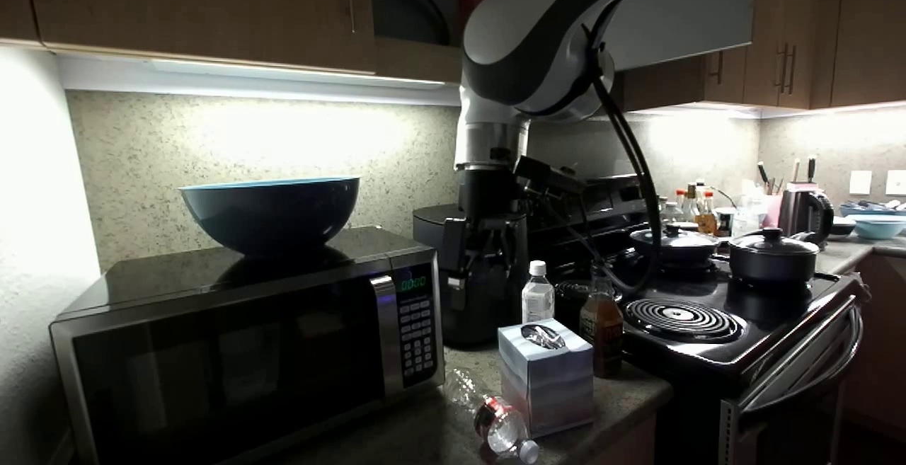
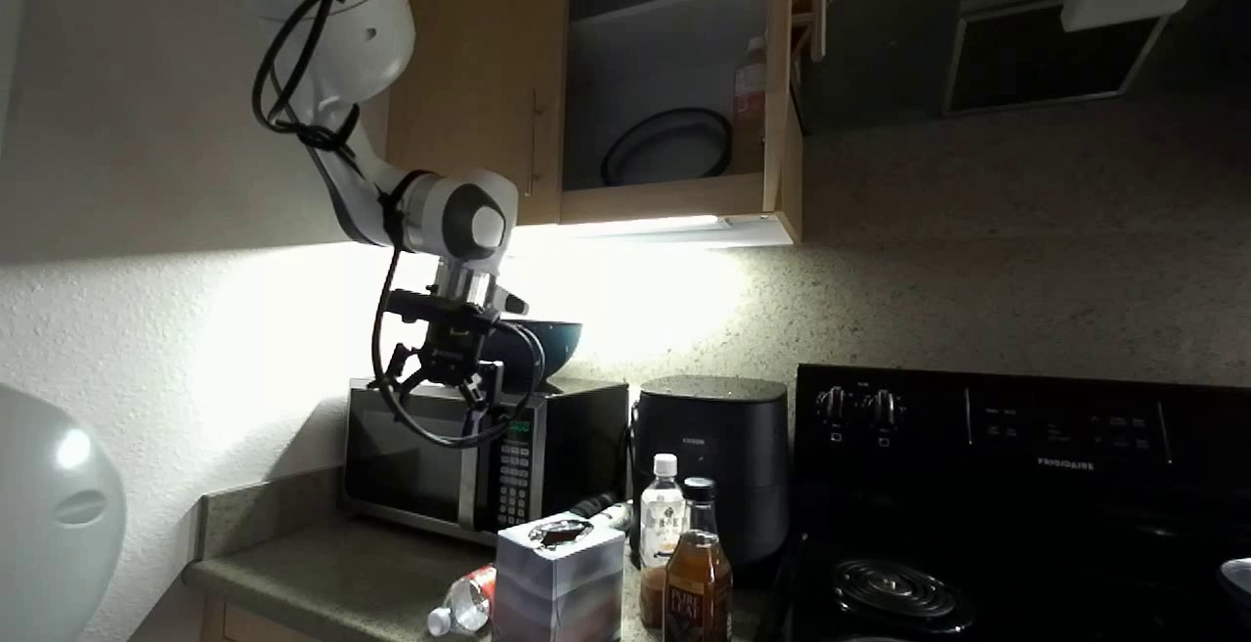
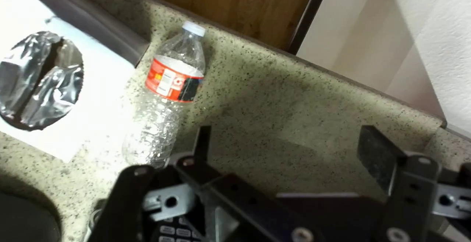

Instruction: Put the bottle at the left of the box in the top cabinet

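The clear bottle with a red label (image 1: 493,417) lies on its side on the counter, beside the box (image 1: 548,380). The bottle also shows in an exterior view (image 2: 471,600), partly hidden by the box (image 2: 559,583), and whole in the wrist view (image 3: 174,81). The box is a pale tissue carton with a dark oval opening. The top cabinet (image 2: 660,198) stands open above the microwave, with a dark round pan and a red-labelled bottle inside. My gripper (image 3: 285,133) is open and empty, pointing down above the counter, to the right of the bottle in the wrist view.
A microwave (image 1: 248,352) with a blue bowl (image 1: 276,214) on top stands beside the bottle. An upright white-capped bottle (image 1: 538,296), a brown tea bottle (image 1: 601,327) and a black air fryer (image 2: 713,476) stand near the box. The stove (image 1: 679,320) holds pots.
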You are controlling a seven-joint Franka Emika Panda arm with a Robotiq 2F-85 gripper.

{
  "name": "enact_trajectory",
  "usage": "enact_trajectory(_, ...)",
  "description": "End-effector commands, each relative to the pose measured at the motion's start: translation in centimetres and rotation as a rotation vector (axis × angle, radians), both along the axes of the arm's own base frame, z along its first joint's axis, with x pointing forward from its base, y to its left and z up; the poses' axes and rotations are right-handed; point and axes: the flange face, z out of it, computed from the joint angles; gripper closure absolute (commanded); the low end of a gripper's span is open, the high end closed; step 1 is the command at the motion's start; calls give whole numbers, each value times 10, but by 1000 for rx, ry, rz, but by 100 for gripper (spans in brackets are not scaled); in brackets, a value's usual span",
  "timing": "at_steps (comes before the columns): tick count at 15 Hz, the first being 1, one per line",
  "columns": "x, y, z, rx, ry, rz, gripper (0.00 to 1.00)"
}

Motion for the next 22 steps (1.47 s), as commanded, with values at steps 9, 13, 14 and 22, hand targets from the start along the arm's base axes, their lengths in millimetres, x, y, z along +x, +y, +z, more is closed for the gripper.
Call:
enact_trajectory(9, 5, 20, -86, -126, 139, -132, 0)
enact_trajectory(13, 9, 18, -91, -110, 147, -116, 0)
enact_trajectory(14, 9, 19, -93, -130, 132, -115, 0)
enact_trajectory(22, 33, 11, -136, -218, 50, -117, 0)
